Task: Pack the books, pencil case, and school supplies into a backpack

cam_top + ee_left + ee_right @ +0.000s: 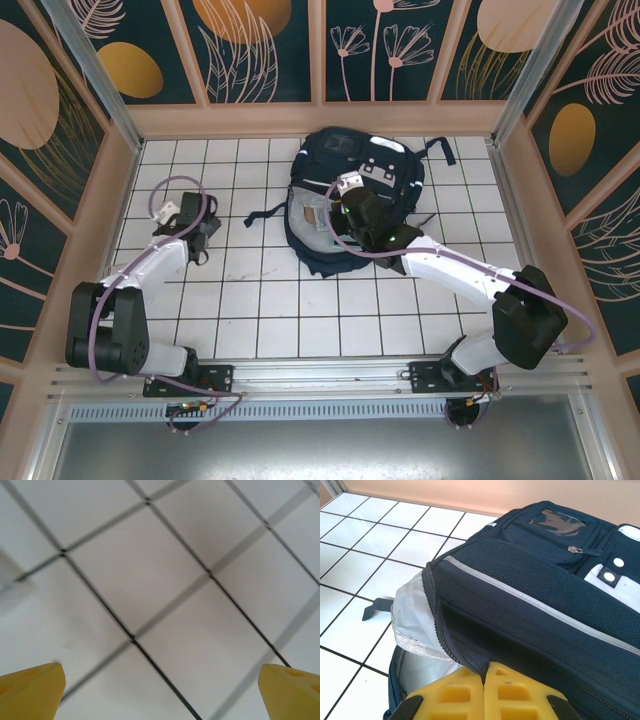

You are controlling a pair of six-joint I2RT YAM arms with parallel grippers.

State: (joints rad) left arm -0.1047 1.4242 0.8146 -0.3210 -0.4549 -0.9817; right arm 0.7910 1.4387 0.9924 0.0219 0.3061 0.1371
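Rail: a metal rail (320,375) at the near edge carries both arm bases.
Table: white tiles with dark grout (260,300), bare under the left arm.
Left gripper (160,690): jaws spread wide over the tiles on the left side, well apart from the bag. The yellow fingertips (35,687) sit at opposite edges of the left wrist view with nothing between them.
Right gripper (485,692): jaws shut, the two yellow fingers pressed together at the bag's near edge. The zip edge runs straight into the line where they meet and looks pinched there.
Backpack (385,165): lies flat at the table's far middle, its main opening gaping toward the arms, front pockets and a pale stripe on top.
Lining (412,625): silver-grey, showing inside the gap.
Strap (262,214): a dark strap trails left on the tiles.
In the way: the right wrist covers part of the opening from above.
Hard to make out: the bag's inside; its contents cannot be told.
Walls (250,40): dark panels with leaf patterns behind.
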